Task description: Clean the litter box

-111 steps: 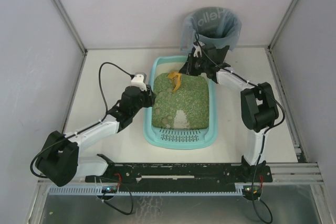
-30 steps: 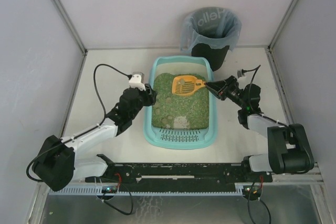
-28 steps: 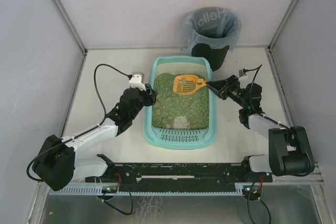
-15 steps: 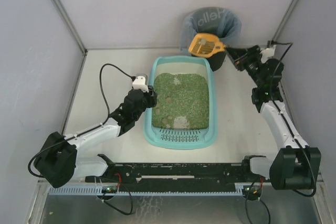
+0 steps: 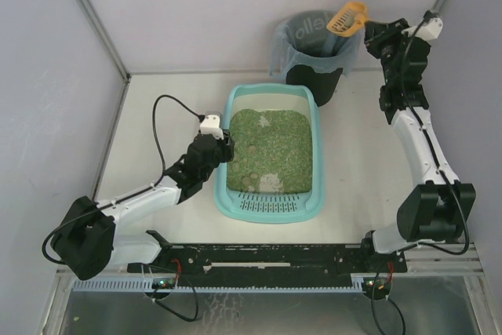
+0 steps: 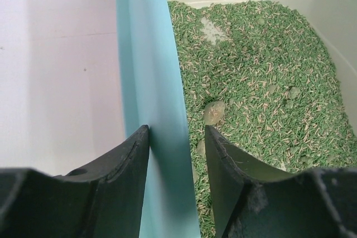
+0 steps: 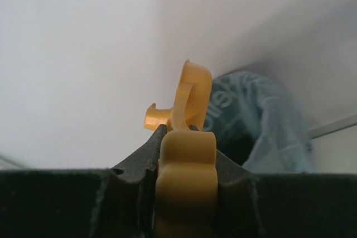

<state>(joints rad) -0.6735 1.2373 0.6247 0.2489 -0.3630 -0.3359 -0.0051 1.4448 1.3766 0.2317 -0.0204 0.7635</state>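
Note:
The light-teal litter box (image 5: pixel 319 164) lies mid-table, holding green litter (image 5: pixel 271 143) with several grey clumps (image 6: pixel 213 112) and a slotted grille at its near end. My left gripper (image 5: pixel 222 145) straddles the box's left wall (image 6: pixel 150 82) and is part open, with one finger outside and one over the litter (image 6: pixel 177 132). My right gripper (image 5: pixel 375 31) is shut on the handle of an orange scoop (image 5: pixel 347 16). It holds the scoop high and tipped on edge over the far right rim of the black bin (image 5: pixel 318 45). The right wrist view shows the scoop (image 7: pixel 187 154) between my fingers (image 7: pixel 187 137).
The bin with its grey-blue bag liner (image 7: pixel 262 121) stands at the back, just beyond the box's far right corner. Pale walls close the cell on three sides. A black rail (image 5: pixel 267 256) runs along the near edge.
My right arm lifted the scoop out of the litter, swung it back over the bin, then raised and tipped it. The left gripper stayed on the box wall.

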